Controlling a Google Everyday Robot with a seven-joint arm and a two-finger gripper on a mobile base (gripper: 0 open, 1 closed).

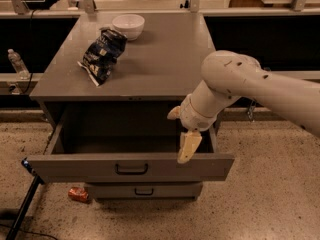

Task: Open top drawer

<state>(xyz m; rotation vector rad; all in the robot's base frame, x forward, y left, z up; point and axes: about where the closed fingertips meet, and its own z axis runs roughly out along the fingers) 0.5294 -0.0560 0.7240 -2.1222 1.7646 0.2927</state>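
The top drawer [75,166] of the gray metal cabinet stands pulled far out, its inside showing dark and bare. Its small black loop handle [131,169] is at the middle of the flat front. My gripper [182,130] hangs over the drawer's right part, just behind the front panel. It is open and holds nothing. One cream finger [189,146] points down to the front's top edge, and the other [174,113] sticks out to the left. My white arm reaches in from the right.
A narrower drawer [144,190] below is shut. On the cabinet top [165,59] lie a dark chip bag [102,54] and a white bowl [128,25]. A water bottle [16,64] stands at left. A red can [78,194] and a black pole [22,209] are on the floor.
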